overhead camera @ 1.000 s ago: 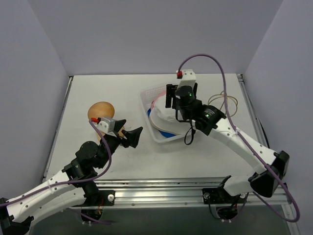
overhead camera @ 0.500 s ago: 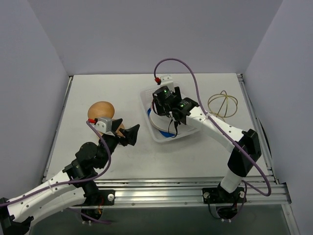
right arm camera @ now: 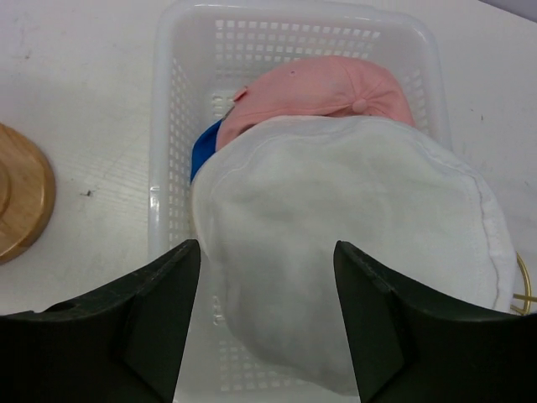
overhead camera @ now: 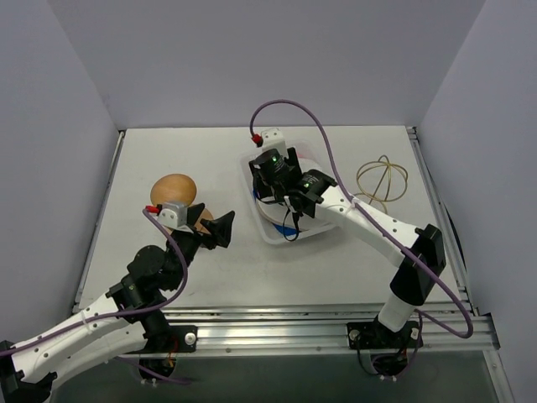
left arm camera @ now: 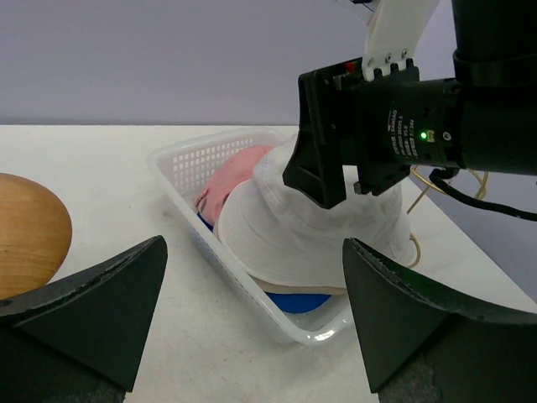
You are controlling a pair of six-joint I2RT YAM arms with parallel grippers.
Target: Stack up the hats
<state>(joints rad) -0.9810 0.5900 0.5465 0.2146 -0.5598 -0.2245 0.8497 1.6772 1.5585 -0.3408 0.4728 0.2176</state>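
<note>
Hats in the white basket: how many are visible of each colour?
Pink baseball cap: 1
White brimmed hat: 1
Blue hat, only an edge showing: 1
Total: 3 visible

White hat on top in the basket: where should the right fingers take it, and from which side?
Likely pinch a fold of the soft crown of the white hat from straight above. It lies topmost, crown up, over the pink cap, and the basket walls crowd its brim, blocking side approaches. The right gripper hangs open over it.
</note>
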